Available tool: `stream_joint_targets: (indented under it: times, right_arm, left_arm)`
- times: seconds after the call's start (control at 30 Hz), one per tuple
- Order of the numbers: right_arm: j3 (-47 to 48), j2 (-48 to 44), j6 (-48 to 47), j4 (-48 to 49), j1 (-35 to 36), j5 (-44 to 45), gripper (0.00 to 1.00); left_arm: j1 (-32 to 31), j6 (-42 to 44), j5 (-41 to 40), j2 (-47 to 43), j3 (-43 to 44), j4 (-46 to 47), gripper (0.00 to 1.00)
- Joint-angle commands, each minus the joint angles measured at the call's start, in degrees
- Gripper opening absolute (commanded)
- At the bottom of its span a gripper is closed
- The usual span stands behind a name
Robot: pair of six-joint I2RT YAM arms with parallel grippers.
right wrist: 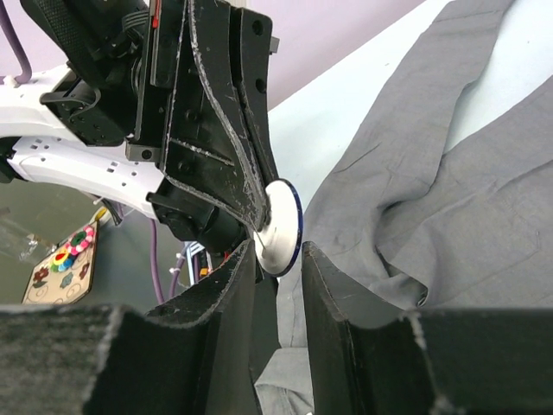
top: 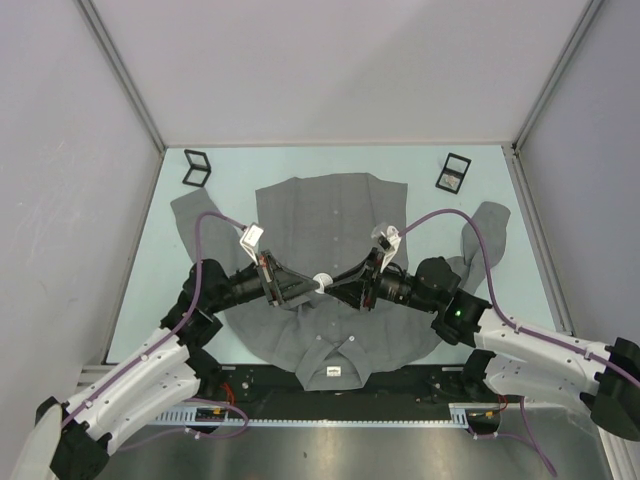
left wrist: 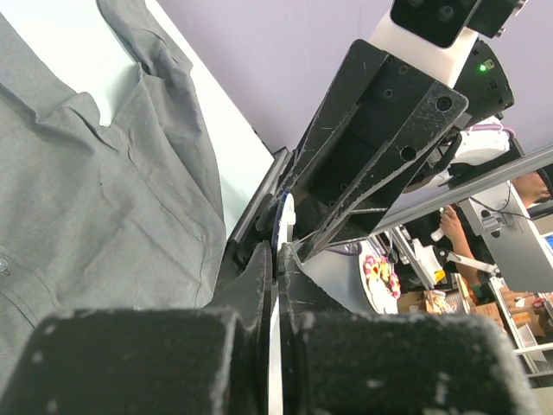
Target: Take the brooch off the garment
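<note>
A pale tabletop [top: 150, 240] is closed in by grey walls [top: 330, 60] at the back and on both sides. The garment [top: 320, 215] is spread flat across its middle, with the collar laid at the near edge between the arm bases. A bare strip is left between the far hem and the back wall. Wider bare ground is seen on the left than on the right, where the sleeve is folded close to the tabletop's edge. Two small black frames are set in the far corners, one on the left [top: 197, 167] and one on the right [top: 455, 172]. Both are well apart from the arms.

The two hands are brought tip to tip over the middle of the shirt. The brooch [top: 322, 283], a white disc with a dark blue rim, is found between them, raised off the cloth. Whether it is fastened to the fabric cannot be told. The left hand [top: 310, 287] is closed to a narrow slit on the brooch's edge. The right hand [top: 335, 285] is held partly apart, with its fingers [right wrist: 328, 285] on either side of the disc. A firm grip by it cannot be made out.
</note>
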Motion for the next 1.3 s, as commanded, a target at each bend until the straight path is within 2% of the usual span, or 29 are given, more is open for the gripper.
stream_joint_targets:
  times: [0.0, 0.67, 1.27]
  right_arm:
    - [0.22, 0.29, 0.37, 4.17, 0.24, 1.64, 0.32]
    - [0.31, 2.23, 1.95, 5.49, -0.64, -0.47, 0.23]
    - [0.49, 4.34, 3.0, 6.2, -0.81, -3.19, 0.24]
  left_arm:
    - [0.32, -0.44, 1.46, 0.69, -0.15, 2.24, 0.0]
    - [0.24, 1.23, 1.81, 1.22, 1.35, 1.1, 0.0]
    - [0.24, 3.16, 2.51, 0.78, 3.11, -1.19, 0.01]
